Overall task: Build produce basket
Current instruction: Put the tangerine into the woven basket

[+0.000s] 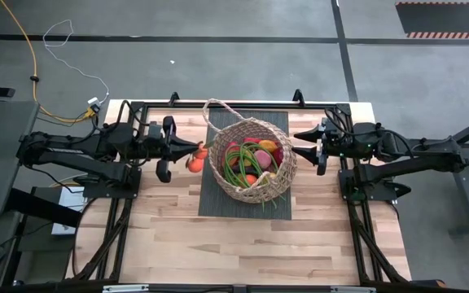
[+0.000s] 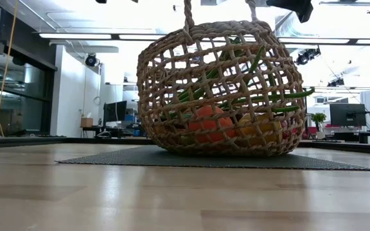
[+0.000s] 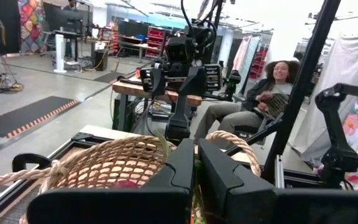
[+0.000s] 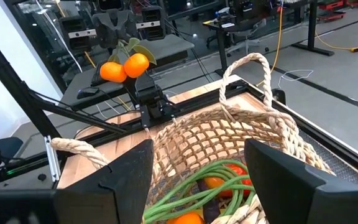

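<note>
Wicker fills most of the low view: the basket (image 2: 220, 90) sits on a dark woven mat (image 1: 218, 195) at the table's middle, and through its open weave the produce (image 1: 255, 159) shows — long green beans, something orange, something red, heaped inside.

One piece is not yet in. The left gripper (image 1: 194, 153) hangs just beside the basket's left rim with its fingers clamped tight on the leafy stem of a pair of oranges (image 4: 124, 67), which the right wrist view shows dangling on the far side of the basket, above rim height as best I can judge. So the thing to be placed lies on the left arm's side, and the basket's open mouth lies straight ahead of that gripper, toward the table's middle (a short carry across the rim, then a drop).

Opposite, the right gripper (image 1: 297, 151) hovers at the basket's right rim, its fingers spread apart and holding nothing — the beans show between them in its own view. The left arm is plainly the one placed to finish.
</note>
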You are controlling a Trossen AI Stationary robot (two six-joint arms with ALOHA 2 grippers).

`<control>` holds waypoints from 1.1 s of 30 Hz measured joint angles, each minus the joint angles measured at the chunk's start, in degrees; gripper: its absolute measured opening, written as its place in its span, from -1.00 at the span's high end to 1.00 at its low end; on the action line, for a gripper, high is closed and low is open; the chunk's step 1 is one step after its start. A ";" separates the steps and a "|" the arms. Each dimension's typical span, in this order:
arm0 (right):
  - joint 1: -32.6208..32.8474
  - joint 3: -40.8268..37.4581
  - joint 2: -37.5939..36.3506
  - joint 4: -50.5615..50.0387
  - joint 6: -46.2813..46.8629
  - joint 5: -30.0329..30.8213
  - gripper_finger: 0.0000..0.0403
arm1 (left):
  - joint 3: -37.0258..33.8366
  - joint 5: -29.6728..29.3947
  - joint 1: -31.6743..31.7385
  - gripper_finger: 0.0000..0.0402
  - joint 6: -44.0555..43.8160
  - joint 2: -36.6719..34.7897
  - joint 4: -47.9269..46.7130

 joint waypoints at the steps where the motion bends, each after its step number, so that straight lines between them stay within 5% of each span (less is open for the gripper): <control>1: 0.00 0.00 -0.01 0.07 -0.01 0.00 -0.21 | 0.00 0.42 0.00 1.00 0.09 0.00 0.00; 16: 0.00 0.00 0.02 -0.01 -6.16 -0.02 -0.21 | 0.75 0.46 0.19 1.00 -1.36 1.84 0.07; 26: -0.02 -0.02 0.04 -0.02 -6.01 -0.02 -0.21 | 21.38 4.31 3.89 1.00 1.96 23.51 -6.27; 33: 0.00 -0.02 0.04 -0.01 -6.01 -0.02 -0.21 | 30.70 -0.15 4.74 1.00 -6.67 38.05 -9.12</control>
